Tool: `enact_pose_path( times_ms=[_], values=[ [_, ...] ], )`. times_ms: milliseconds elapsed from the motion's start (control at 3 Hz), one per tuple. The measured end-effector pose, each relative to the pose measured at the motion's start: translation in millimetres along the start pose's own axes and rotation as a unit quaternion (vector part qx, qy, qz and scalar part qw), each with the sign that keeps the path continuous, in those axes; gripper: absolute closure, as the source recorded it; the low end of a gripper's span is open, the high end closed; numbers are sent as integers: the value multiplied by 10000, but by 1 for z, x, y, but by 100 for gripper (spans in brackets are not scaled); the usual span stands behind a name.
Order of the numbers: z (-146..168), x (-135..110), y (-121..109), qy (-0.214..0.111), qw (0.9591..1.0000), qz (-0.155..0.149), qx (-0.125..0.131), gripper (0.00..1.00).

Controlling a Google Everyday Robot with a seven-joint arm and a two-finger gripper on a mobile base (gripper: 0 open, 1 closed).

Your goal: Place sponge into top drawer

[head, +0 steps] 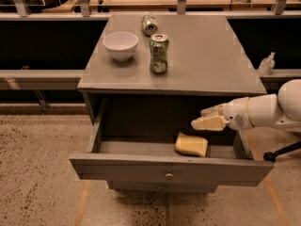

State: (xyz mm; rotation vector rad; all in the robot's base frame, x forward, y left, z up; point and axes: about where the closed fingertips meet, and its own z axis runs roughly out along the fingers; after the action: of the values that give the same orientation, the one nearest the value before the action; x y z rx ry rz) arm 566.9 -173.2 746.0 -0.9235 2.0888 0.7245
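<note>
The sponge [191,144], a pale yellow soft block, lies flat on the floor of the open top drawer [117,165], right of its middle and close behind the front panel. The drawer is pulled far out, and its small round knob [168,176] is centred on the front. My gripper [199,118] reaches in from the right on a white arm and hovers just above and slightly right of the sponge. It does not touch the sponge. Its pale yellow fingers are apart and hold nothing.
On the grey cabinet top [211,55] stand a white bowl [121,44] and an upright green soda can [159,53]. Another can [149,24] lies on its side behind them. A lower drawer knob [161,187] shows below. A small bottle [266,64] sits on the right ledge.
</note>
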Motion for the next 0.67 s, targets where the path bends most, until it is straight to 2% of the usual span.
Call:
enact_pose_path(
  times_ms=[333, 667],
  values=[
    [-31, -29, 2, -148, 9998, -69, 120, 72],
    [-68, -85, 2, -566, 9970, -433, 298, 95]
  ],
)
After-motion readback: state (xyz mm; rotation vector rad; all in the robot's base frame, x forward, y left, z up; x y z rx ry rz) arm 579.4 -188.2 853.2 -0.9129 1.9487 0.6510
